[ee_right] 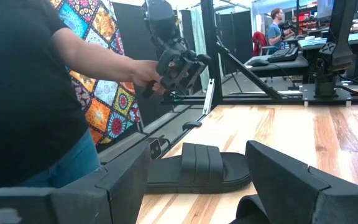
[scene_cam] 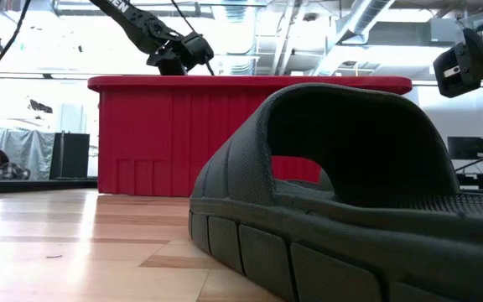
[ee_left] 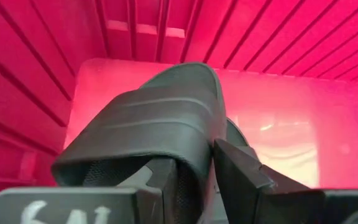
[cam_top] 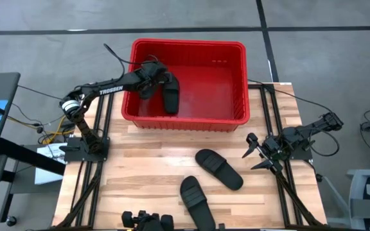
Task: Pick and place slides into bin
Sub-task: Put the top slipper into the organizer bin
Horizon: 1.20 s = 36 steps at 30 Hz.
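The red bin [cam_top: 236,119] stands at the table's far side. My left gripper [cam_top: 159,78] reaches into it from the left and is shut on a black slide [cam_top: 171,95], which also shows in the left wrist view [ee_left: 166,106]. Two more black slides [cam_top: 218,168] [cam_top: 196,200] lie sole down on the wooden table, in front of the bin. The nearer one fills the low view [scene_cam: 350,193]. My right gripper [cam_top: 254,154] is open and empty at the table's right, to the right of the slides on the table. My left gripper holds the slide by its wide strap [ee_left: 197,146], at the strap's side edge. One finger [ee_left: 160,180] is under the strap and the other [ee_left: 241,171] is outside it. The slide is inside the bin, its toe end [ee_left: 188,71] pointing away from the gripper. Whether it touches the bin floor I cannot tell.
A person in a black shirt [ee_right: 23,93] stands beyond the table's near edge, holding a dark device [ee_right: 176,68]. Bare table lies to the left of the slides. The bin's high rim [scene_cam: 250,84] walls off the far side.
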Motion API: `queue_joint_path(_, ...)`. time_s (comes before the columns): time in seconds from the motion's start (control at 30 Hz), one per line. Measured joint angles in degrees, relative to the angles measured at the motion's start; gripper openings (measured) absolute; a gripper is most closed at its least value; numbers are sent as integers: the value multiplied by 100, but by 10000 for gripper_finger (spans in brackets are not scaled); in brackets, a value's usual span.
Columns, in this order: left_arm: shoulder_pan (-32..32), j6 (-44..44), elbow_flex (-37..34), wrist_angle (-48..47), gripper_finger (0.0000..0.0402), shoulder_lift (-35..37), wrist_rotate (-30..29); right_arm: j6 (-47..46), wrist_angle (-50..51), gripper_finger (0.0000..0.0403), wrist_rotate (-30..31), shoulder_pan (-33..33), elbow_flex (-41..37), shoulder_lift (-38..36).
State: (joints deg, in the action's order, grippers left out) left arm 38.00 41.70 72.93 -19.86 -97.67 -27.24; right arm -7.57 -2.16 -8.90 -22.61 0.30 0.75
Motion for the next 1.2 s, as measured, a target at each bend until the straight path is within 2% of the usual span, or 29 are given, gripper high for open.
queue_joint_path(0.4, -11, 277, 0, 4, 87, 0, 100, 0, 1, 260, -1, -2, 0, 0)
queue_joint_path(0.9, -161, 1205, 4, 73, 87, -218, 101, 0, 0, 260, 1, -1, 0, -2)
queue_joint_path(1.2, -301, 1169, 4, 287, 87, -260, -150, 0, 1, 260, -1, 0, 0, -2)
